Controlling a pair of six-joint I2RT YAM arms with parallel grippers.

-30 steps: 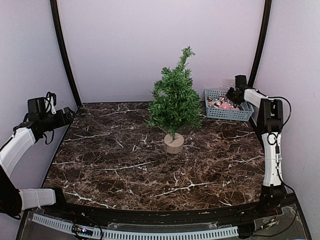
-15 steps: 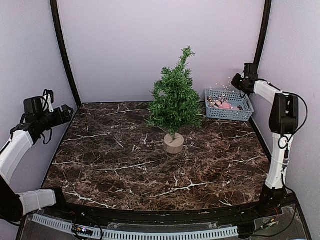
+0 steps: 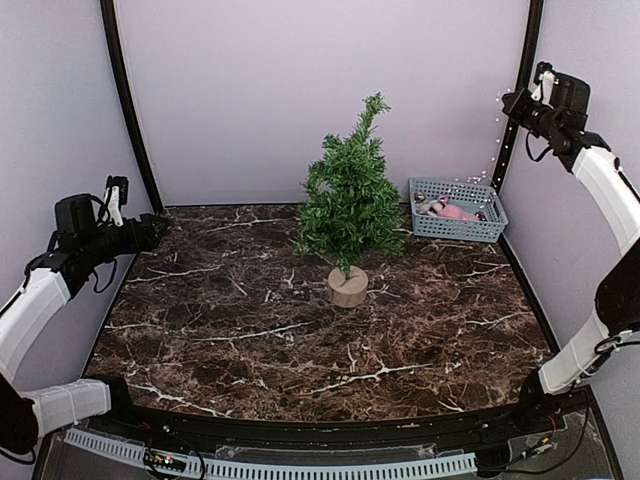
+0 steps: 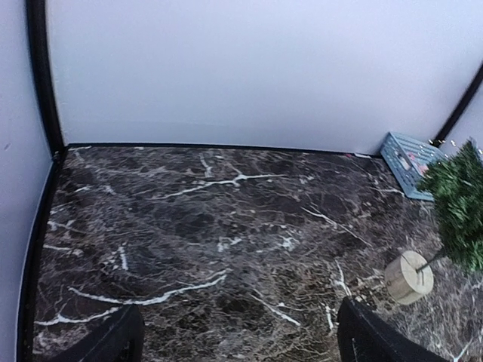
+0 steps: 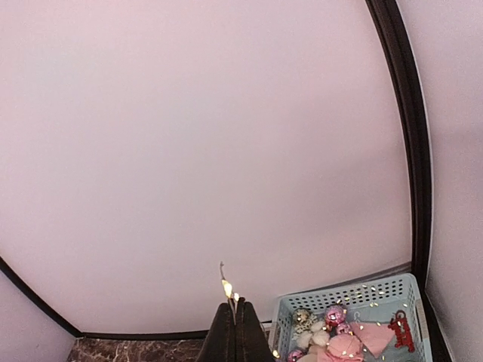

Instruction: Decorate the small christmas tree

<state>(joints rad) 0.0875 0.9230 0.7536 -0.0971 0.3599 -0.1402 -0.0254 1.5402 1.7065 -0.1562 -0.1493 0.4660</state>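
Two grippers are in view. At the left, the left gripper hovers over the edge of the dark marbled table. Its fingers stand wide apart with nothing between them. The small christmas tree stands upright on its wooden disc, well to the right of these fingers, at mid-table. A blue basket with pink ornaments sits far below the right gripper, which is high up. Its fingers are pressed together on a thin light string that hangs from the fingertips down into the basket
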